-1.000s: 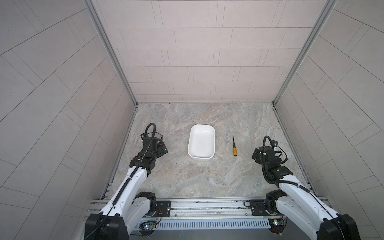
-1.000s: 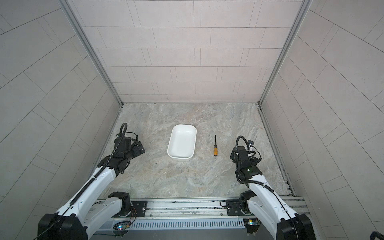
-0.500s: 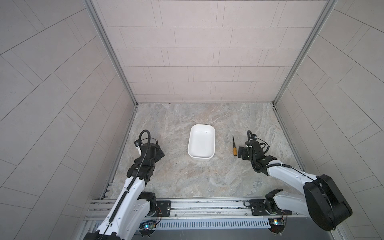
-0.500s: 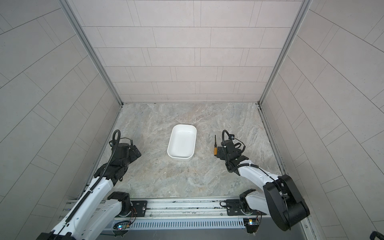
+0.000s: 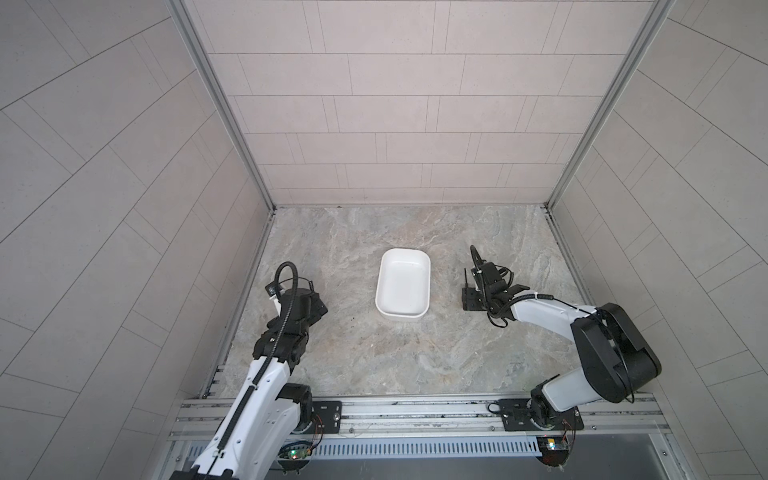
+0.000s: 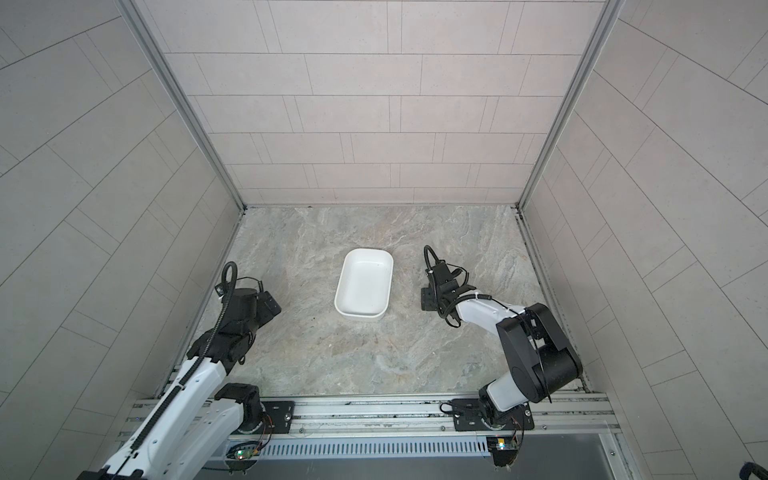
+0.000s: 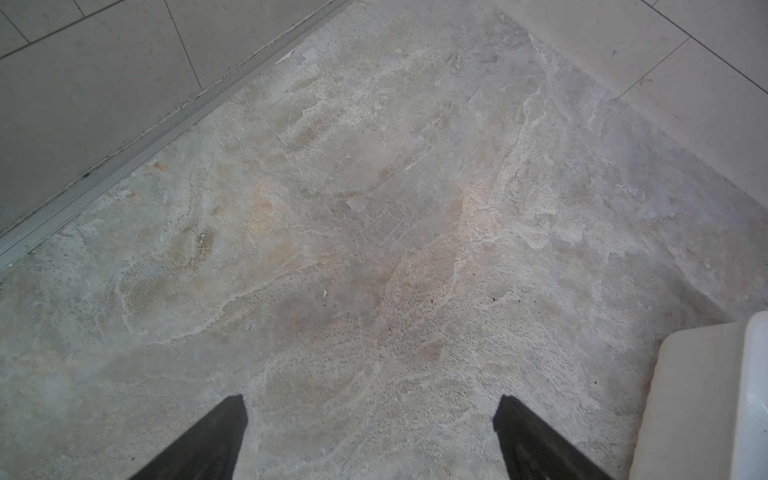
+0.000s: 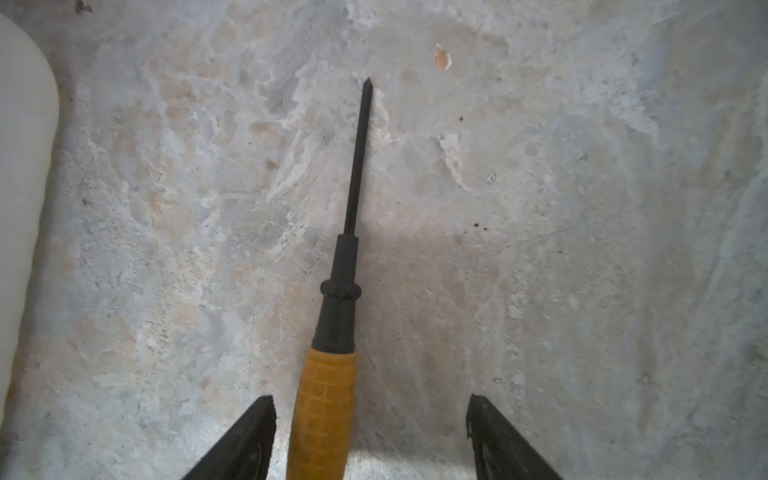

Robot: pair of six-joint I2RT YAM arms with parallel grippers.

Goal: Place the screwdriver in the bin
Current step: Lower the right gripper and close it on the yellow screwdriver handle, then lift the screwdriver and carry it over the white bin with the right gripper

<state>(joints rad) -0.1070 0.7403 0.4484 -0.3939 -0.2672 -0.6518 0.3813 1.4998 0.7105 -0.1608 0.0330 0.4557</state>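
Observation:
The screwdriver (image 8: 337, 316) lies flat on the stone floor, with its yellow-orange handle between the jaws of my right gripper (image 8: 370, 399). Those jaws are open. One finger sits close beside the handle and the other stands well apart. In a top view only the thin shaft tip (image 5: 465, 276) shows beyond the right gripper (image 5: 471, 299). The bin (image 5: 402, 286) is white and empty and sits mid-floor to the left of that gripper in both top views (image 6: 365, 284). My left gripper (image 7: 370, 401) is open over bare floor, left of the bin (image 7: 706, 395).
Tiled walls enclose the floor on three sides, with metal corner strips (image 5: 224, 112). A mounting rail (image 5: 415, 411) runs along the front edge. The bin's rounded wall (image 8: 20, 166) shows at the edge of the right wrist view.
My right gripper has moved left over the screwdriver and lowered around its handle, and its jaws have narrowed. The left arm has pulled back slightly toward the front.

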